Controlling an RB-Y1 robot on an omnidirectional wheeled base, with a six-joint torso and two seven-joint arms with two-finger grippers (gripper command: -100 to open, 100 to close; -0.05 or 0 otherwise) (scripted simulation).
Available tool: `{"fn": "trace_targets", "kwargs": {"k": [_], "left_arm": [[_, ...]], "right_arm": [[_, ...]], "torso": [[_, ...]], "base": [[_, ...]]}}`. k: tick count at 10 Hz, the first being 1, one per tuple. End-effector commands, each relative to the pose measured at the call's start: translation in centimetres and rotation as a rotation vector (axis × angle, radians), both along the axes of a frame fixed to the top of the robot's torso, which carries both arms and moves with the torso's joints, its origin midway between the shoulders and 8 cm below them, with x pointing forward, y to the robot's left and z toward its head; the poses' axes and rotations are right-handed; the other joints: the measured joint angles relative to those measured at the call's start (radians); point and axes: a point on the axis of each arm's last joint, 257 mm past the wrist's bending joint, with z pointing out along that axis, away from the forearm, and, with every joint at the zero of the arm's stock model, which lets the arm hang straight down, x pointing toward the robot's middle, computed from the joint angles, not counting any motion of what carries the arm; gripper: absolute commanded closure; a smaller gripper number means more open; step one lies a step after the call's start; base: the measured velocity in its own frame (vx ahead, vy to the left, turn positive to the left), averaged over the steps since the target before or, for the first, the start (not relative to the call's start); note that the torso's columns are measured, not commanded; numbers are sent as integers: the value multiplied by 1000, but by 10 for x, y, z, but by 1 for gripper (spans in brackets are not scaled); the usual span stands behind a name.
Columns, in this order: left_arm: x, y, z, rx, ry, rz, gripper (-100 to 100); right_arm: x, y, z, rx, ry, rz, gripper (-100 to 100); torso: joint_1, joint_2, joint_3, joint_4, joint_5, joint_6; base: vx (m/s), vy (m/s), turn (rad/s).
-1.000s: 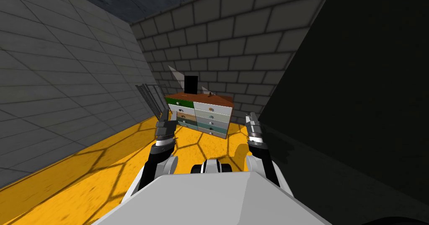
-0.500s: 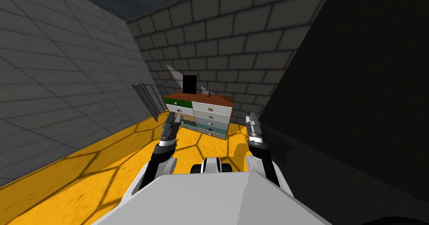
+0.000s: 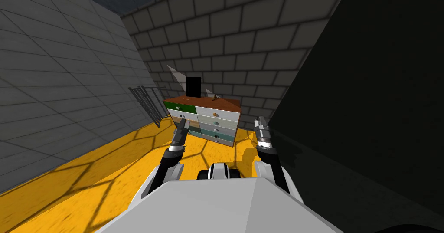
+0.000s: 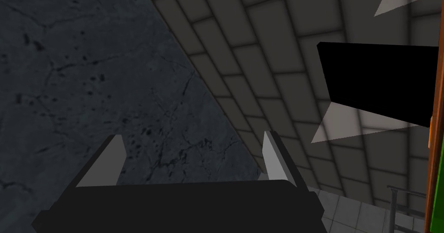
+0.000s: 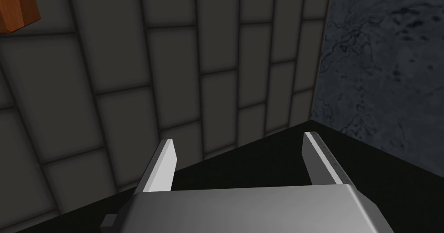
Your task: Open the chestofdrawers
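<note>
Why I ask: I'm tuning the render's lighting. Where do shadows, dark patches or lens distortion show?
Head view: web-like shadows cross the yellow floor, the right wall is nearly black, walls splay around the chest of drawers. Left wrist view: a black block. Right wrist view: dim grey tiles.

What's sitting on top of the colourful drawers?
On the chest of drawers stands a black block, and a small brownish thing too small to name. The block hides whatever is behind it.
</note>
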Motion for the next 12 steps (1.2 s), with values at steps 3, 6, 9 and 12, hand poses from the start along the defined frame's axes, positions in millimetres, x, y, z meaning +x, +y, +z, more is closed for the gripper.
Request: {"fn": "trace_targets", "kwargs": {"k": [3,6,9,12], "left_arm": [[16,2,-42,32,61,12,-100],[23,3,-60,43,90,17,-100],[30,2,-84,58,128,24,-100],[35,2,-107,70,163,29,-100]], "right_arm": [[0,0,0,0,0,0,0],[0,0,0,0,0,0,0],[0,0,0,0,0,0,0],[0,0,0,0,0,0,0]], "torso": [[-1,-5,-3,-1,0,0],[0,-1,0,0,0,0],[-2,-4,-2,-1,0,0],[0,-2,-1,0,0,0]], "base": [[113,-33,-28],[90,-22,-16],[112,-40,-23],[96,-26,-21]]}}
